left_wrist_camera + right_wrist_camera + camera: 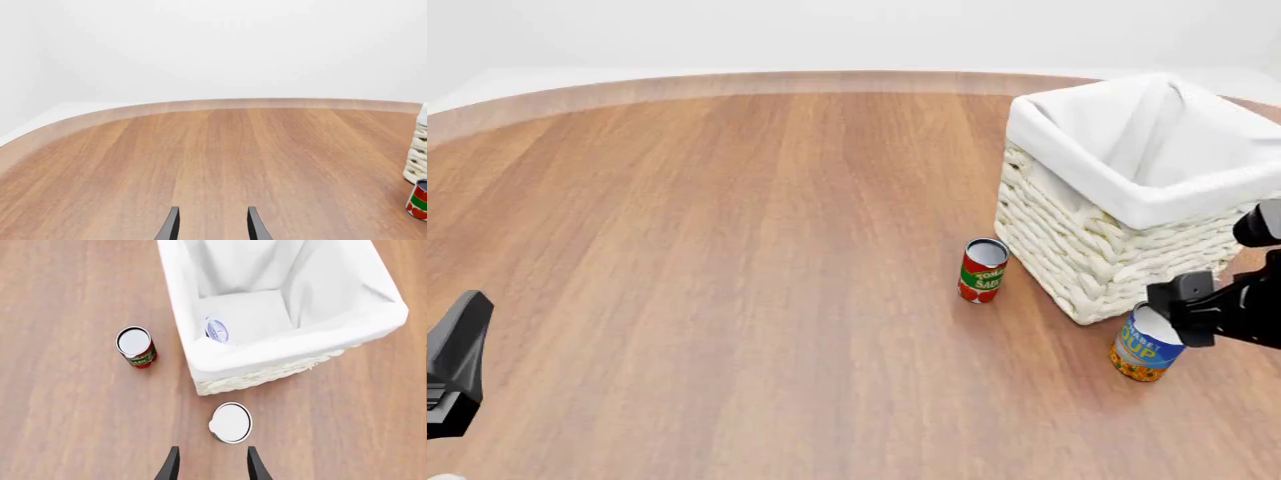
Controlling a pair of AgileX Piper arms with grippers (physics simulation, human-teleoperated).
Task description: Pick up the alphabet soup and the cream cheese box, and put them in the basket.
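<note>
My left gripper [212, 226] hangs low at the near left of the table [721, 250], its fingers parted with nothing between them and only bare wood ahead. Moving right, the tomato sauce can [982, 270] stands upright just beside the basket's near left corner. The basket [1094, 240] sits at the right, its white liner folded over the rim — and from my right wrist I can see the cream cheese box [216, 330] lying inside it against the near wall, only partly visible. The alphabet soup [1144, 346] stands upright on the wood, just in front of the basket's near corner. My right gripper [212, 465] hovers above the soup's silver top, fingers apart and holding nothing — not touching the can.
</note>
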